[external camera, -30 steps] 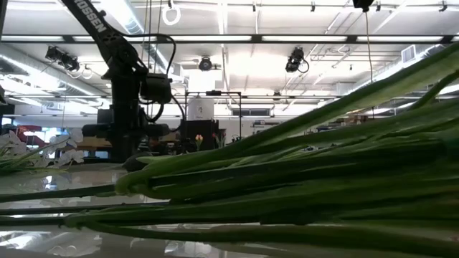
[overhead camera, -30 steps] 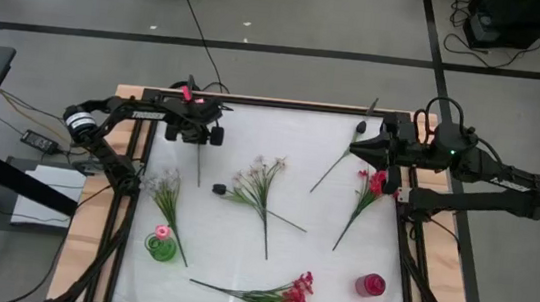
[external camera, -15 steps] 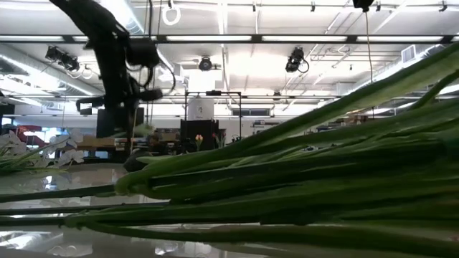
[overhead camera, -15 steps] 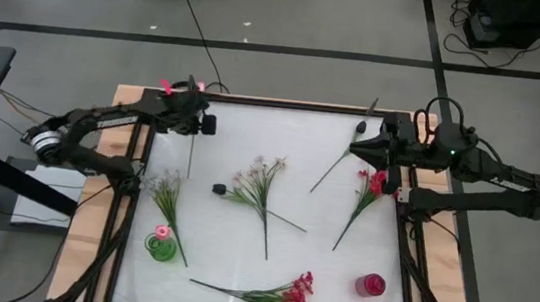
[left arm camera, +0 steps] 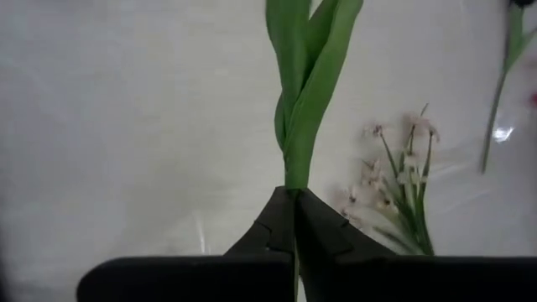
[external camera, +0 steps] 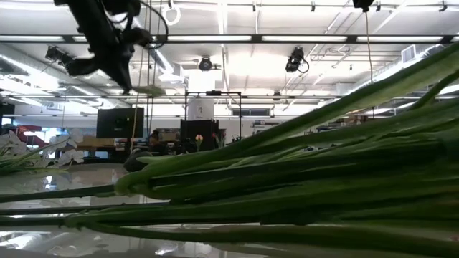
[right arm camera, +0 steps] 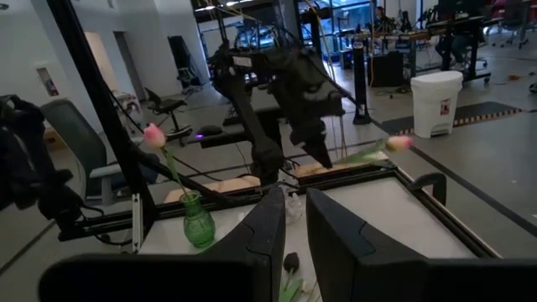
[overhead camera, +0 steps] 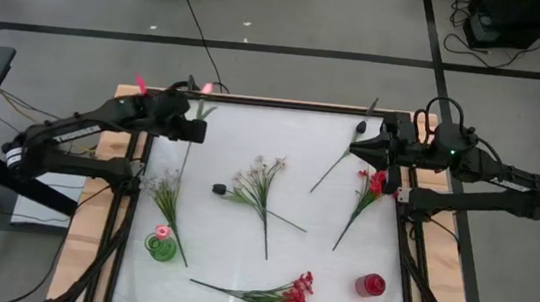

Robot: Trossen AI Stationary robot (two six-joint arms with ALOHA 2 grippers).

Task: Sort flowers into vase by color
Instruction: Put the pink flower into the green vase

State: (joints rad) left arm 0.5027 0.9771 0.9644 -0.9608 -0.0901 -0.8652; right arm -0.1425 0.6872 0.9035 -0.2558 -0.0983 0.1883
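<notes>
From the high view, my left gripper [overhead camera: 185,122] now sits at the table's [overhead camera: 236,183] 11 o'clock corner, having swung out from further in a second ago, and it carries a pink rosebud stem [overhead camera: 194,113] off the surface, bud near the far rim. The green vase [overhead camera: 162,245], already holding one pink bud, stands at about 8 o'clock, so I judge the next leg is a carry down that side. The white sprig [overhead camera: 259,182] lies mid-table, red sprays [overhead camera: 285,298] at 6 o'clock, the red vase [overhead camera: 371,284] at 5 o'clock. My right gripper [overhead camera: 362,151] waits at 1 o'clock with a red flower [overhead camera: 368,190] lying just beside it.

In the low view, the left arm [external camera: 100,32] has climbed towards the top left, the stem [external camera: 134,107] dangling free beneath it; green stalks [external camera: 301,172] fill the foreground.

On the left wrist view the fingers [left arm camera: 277,235] are pinched tight on the leafy stem [left arm camera: 304,84], with the white sprig below on the table.

The right wrist view shows that arm's fingers [right arm camera: 268,226] slightly parted, gripping nothing I can see, and the left arm beyond holding its rosebud [right arm camera: 398,143] aloft.
</notes>
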